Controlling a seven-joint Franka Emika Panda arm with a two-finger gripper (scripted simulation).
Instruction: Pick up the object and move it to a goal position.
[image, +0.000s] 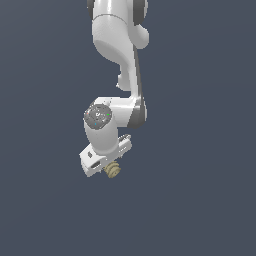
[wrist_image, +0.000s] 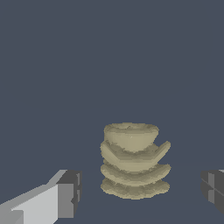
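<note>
My gripper (wrist_image: 139, 192) is spread wide with the ridged tan object (wrist_image: 133, 159) standing below the gap between its fingers (wrist_image: 68, 192) (touching neither), at five o'clock under my wrist from outside, so I judge lowering further comes next, then closing.

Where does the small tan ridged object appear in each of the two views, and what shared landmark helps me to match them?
Exterior view: the tan object sits just below the white pincer, near the picture's middle, slightly toward the exterior view's left.
Wrist view: the object stands below the gap between the two dark fingertips, apart from both.
Shared landmark: the pincer, open above the object.
</note>
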